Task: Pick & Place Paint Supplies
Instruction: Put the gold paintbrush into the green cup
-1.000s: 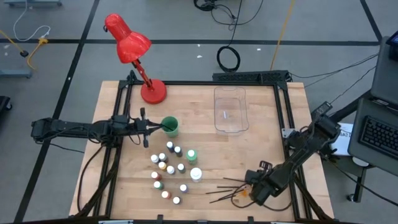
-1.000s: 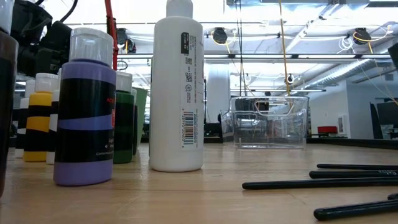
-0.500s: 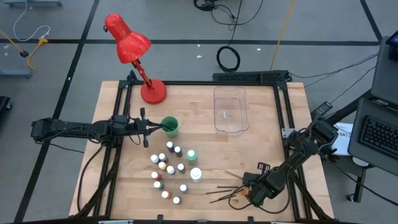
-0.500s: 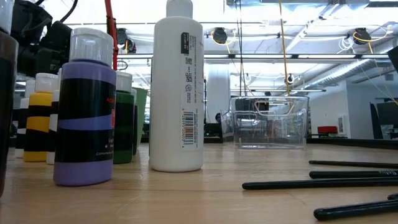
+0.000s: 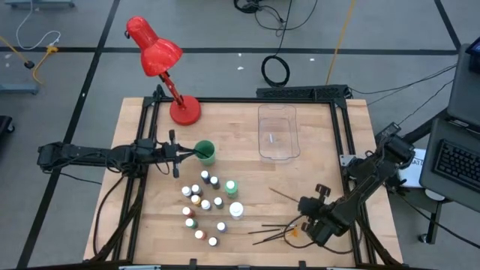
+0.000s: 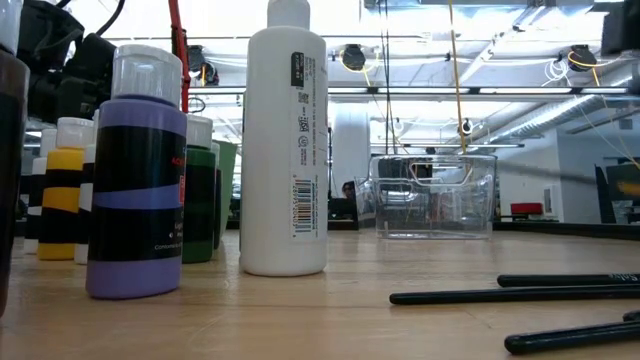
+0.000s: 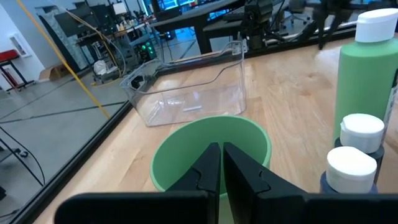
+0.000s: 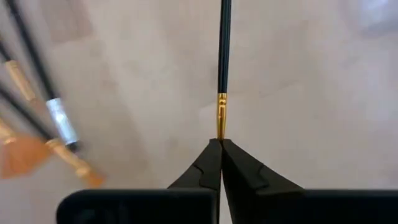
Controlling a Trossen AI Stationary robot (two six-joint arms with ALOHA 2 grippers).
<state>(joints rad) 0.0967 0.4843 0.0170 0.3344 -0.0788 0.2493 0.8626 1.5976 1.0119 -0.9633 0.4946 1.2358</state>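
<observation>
The right gripper sits low at the lower right of the high view, its fingers clenched on one brush by the gold ferrule end, the dark handle running straight out ahead in the right wrist view. In the high view that brush slants up and left from the gripper, apart from the other brushes lying loose on the bench at lower centre.

A brush looks light, thin and stiff — it likely pivots or slips if pinched only at its tip, so a hold nearer mid-handle would probably carry steadier.

The left gripper waits at centre left, fingers closed on nothing, right at the cup.

The small bottles cluster at lower centre with the green bottle and white bottle; the bin is at upper centre.

Only the right wrist view shows the grip itself; the low view shows several brushes flat on the bench and the white bottle upright — no gripper.
</observation>
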